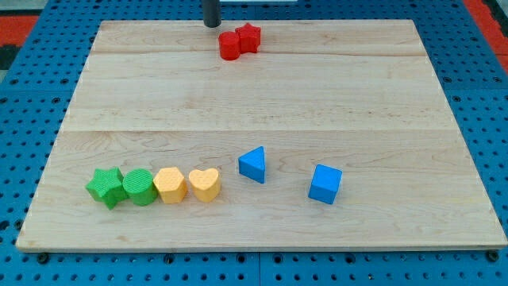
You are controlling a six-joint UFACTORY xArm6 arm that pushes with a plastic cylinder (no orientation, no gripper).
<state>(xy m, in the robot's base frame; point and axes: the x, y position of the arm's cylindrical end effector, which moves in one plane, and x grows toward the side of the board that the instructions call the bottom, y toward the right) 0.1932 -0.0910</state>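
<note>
My tip (212, 25) stands at the view's top edge of the wooden board (262, 95), just left of and above two red blocks. Nearest to it is a red cylinder (229, 46), a small gap away, and a red star (249, 37) touches that cylinder on its right. Along the view's bottom left runs a row of touching blocks: a green star (106, 187), a green cylinder (140, 187), a yellow hexagon (170, 185) and a yellow heart (205, 184). Right of the row sit a blue triangle (253, 164) and a blue cube (325, 184), apart from each other.
The board lies on a blue perforated table (32, 95). A red strip (488, 16) shows at the view's top right corner.
</note>
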